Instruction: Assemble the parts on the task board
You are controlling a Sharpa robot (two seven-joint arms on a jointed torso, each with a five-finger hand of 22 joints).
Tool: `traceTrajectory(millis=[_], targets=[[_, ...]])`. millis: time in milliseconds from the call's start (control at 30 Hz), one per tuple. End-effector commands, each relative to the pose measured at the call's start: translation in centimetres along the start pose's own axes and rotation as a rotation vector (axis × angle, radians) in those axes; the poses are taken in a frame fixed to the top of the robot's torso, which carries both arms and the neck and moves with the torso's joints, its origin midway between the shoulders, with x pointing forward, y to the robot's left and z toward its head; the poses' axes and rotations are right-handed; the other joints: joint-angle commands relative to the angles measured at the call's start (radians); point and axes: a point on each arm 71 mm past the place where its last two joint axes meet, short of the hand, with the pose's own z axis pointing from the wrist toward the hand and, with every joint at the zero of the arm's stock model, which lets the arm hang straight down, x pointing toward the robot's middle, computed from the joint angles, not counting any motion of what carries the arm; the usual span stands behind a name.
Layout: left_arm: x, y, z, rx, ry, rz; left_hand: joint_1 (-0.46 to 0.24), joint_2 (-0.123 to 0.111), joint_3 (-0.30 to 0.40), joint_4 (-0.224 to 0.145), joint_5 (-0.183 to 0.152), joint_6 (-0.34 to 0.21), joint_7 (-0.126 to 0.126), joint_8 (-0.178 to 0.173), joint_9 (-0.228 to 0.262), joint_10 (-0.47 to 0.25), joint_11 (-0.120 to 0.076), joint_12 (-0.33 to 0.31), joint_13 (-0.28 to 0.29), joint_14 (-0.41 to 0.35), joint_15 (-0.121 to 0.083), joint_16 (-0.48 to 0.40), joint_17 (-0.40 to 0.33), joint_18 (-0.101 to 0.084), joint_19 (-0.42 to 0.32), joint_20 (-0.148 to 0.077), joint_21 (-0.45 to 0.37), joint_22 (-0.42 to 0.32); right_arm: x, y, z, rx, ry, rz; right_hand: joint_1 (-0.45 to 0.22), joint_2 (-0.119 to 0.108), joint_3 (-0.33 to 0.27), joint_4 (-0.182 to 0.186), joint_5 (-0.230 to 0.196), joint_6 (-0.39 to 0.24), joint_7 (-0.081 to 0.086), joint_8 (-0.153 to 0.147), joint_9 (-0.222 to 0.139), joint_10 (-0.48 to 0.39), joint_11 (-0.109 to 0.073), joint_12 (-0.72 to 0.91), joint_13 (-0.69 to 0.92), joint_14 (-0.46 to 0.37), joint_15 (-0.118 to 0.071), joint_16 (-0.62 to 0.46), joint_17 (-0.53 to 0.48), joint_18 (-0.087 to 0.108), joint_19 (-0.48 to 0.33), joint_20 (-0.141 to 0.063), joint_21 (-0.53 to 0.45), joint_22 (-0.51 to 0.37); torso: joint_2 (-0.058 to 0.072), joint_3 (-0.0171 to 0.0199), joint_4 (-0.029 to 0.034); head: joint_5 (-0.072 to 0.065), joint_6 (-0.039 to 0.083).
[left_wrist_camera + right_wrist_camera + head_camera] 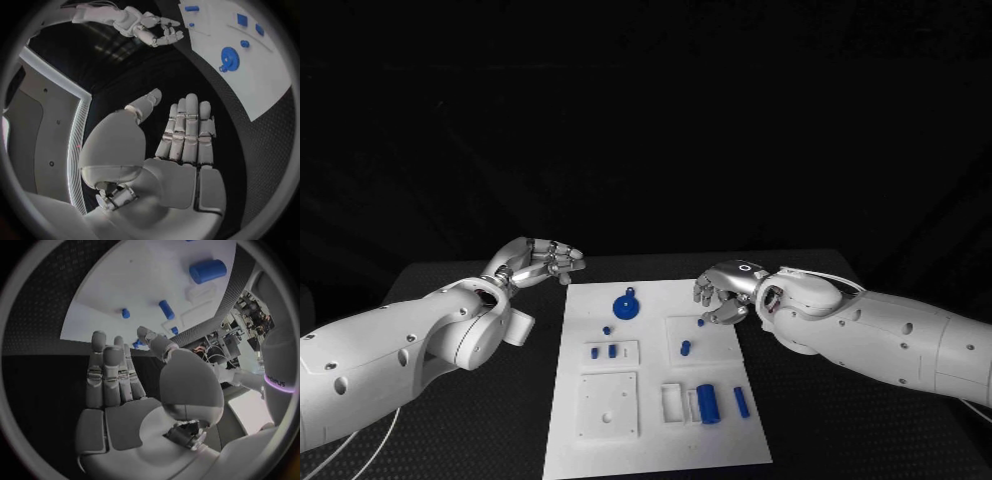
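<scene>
The white task board point(661, 440) lies in the middle of the black table. At its far end lies a round blue part point(627, 305) with a small tab. Small blue parts point(604, 352) sit in a square recess, and another small one point(685, 348) lies further right. A blue cylinder point(708, 403) and a slim blue piece point(741, 402) lie near the right edge. My left hand point(538, 262) hovers beyond the board's far left corner, fingers apart, holding nothing. My right hand point(726, 290) hangs over the far right corner, also holding nothing. Its palm point(125, 410) faces the board point(150, 280).
A white square plate point(609, 405) with holes is set in the board's near left part. Black table surface point(459, 440) runs along both sides of the board. The round blue part point(229, 57) and my right hand point(153, 27) also show in the left wrist view.
</scene>
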Motion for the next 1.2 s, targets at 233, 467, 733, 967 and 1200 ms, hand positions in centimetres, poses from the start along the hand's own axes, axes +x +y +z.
traceTrajectory(millis=[233,467,733,967,1200], targets=[[-0.2,0.0,-0.1,0.003,-0.016,-0.125,-0.011,0.003,-0.011,-0.001,-0.006,-0.010,0.003,0.004,-0.001,-0.009,-0.001,-0.006,-0.004,0.001,0.010,-0.009,0.000,-0.001,-0.005,-0.002,-0.010,-0.001,1.6,0.4,0.1,0.010,0.028,-0.104,0.005,-0.020,0.007,0.010,-0.010,-0.006,0.004,-0.007,-0.002,-0.011,0.008,-0.025,-0.007,-0.017,0.007,0.052,0.017,0.021,0.028,-0.013,0.041,0.027,0.001,0.0001,0.0005,0.010,-0.004],[-0.2,0.0,-0.1,0.001,-0.016,-0.130,-0.013,0.005,-0.014,-0.001,-0.006,-0.012,0.004,0.004,-0.002,-0.010,0.000,-0.006,-0.005,0.002,0.010,-0.011,0.000,0.000,-0.004,-0.001,-0.011,-0.001,2.1,0.5,0.4,0.018,0.032,-0.121,0.017,-0.027,0.034,0.021,-0.036,-0.004,0.004,-0.007,-0.001,-0.004,0.009,-0.034,-0.009,-0.023,0.007,0.071,0.016,0.021,0.032,-0.019,0.061,0.026,0.000,0.0007,0.0009,0.015,-0.005],[-0.2,0.0,-0.1,-0.003,-0.014,-0.132,-0.014,0.007,-0.016,-0.002,-0.006,-0.016,0.005,0.002,-0.003,-0.010,-0.001,-0.005,-0.007,0.005,0.010,-0.013,0.002,0.001,-0.001,-0.002,-0.012,-0.001,3.3,0.8,0.5,0.010,0.058,-0.123,0.030,-0.026,0.080,0.037,-0.075,0.015,-0.004,0.002,0.002,0.011,0.005,-0.039,-0.009,-0.028,0.004,0.085,0.008,0.021,0.029,-0.021,0.080,0.025,0.001,0.0006,0.0005,0.020,-0.009],[-0.2,0.0,-0.1,-0.007,-0.015,-0.133,-0.015,0.009,-0.018,-0.002,-0.006,-0.018,0.006,0.002,-0.003,-0.010,-0.001,-0.005,-0.008,0.007,0.009,-0.014,0.003,0.002,0.002,-0.002,-0.013,-0.001,3.8,1.0,0.5,0.001,0.072,-0.130,0.040,-0.020,0.124,0.046,-0.110,0.053,-0.020,0.020,0.010,0.032,0.000,-0.036,-0.005,-0.031,-0.001,0.094,-0.001,0.021,0.023,-0.021,0.093,0.025,0.001,0.0011,0.0004,0.021,-0.014],[-0.1,0.0,0.0,-0.009,-0.010,-0.137,-0.015,0.009,-0.019,-0.003,-0.006,-0.020,0.007,0.001,-0.004,-0.011,-0.001,-0.005,-0.009,0.009,0.009,-0.015,0.004,0.002,0.003,-0.002,-0.014,-0.001,4.1,1.3,0.7,-0.002,0.071,-0.145,0.041,-0.005,0.144,0.047,-0.116,0.077,-0.031,0.030,0.016,0.057,-0.009,-0.027,0.005,-0.032,-0.010,0.098,-0.008,0.021,0.021,-0.023,0.106,0.025,0.001,0.0003,-0.0009,0.022,-0.018]])
